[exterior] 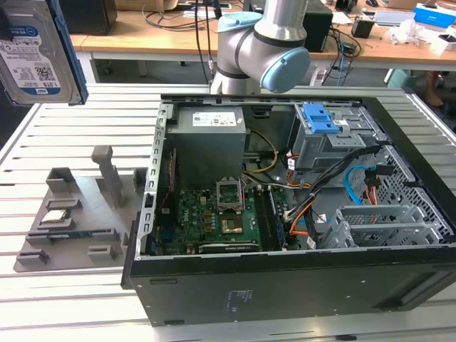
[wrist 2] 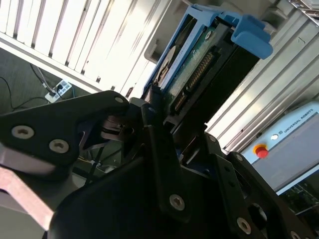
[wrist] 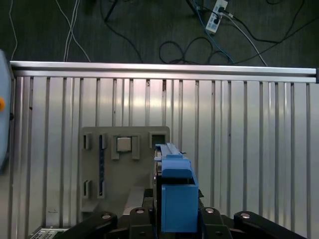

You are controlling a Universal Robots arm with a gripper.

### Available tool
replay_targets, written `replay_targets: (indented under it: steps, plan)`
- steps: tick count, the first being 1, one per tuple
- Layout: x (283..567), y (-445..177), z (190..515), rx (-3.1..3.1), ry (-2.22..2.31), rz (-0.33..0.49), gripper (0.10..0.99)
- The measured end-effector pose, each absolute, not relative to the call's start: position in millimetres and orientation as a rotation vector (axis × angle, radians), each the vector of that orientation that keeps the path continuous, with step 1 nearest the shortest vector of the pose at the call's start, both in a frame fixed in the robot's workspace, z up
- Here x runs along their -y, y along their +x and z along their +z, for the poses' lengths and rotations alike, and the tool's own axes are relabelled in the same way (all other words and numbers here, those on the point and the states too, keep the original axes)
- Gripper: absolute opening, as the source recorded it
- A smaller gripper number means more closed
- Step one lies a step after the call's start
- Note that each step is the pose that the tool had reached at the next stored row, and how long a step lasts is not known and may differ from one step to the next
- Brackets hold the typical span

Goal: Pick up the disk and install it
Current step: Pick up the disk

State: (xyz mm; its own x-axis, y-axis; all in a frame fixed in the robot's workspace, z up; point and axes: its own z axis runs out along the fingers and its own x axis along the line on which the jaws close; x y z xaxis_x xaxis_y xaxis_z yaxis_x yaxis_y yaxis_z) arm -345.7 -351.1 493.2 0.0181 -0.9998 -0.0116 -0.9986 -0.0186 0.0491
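Observation:
The disk, a silver hard drive with a white-and-blue label in a blue bracket, hangs high in the air at the exterior view's far left, above the slatted table. In the second wrist view the disk stands on edge between black fingers, and my gripper is shut on it. In the first wrist view the blue bracket of the disk sits in my gripper, above the table and beside the grey fixture.
An open computer case lies on the table, with a grey drive bay topped by a blue latch and a metal cage. A grey fixture carries a small silver chip. The arm's body stands behind the case.

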Motion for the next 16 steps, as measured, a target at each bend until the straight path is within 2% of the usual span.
replay_targets:
  steps: [7,16]
  plan:
    - [350,-346,521,2.181,2.222,-0.067,0.365]
    - [350,-344,524,2.181,2.222,-0.067,0.365]
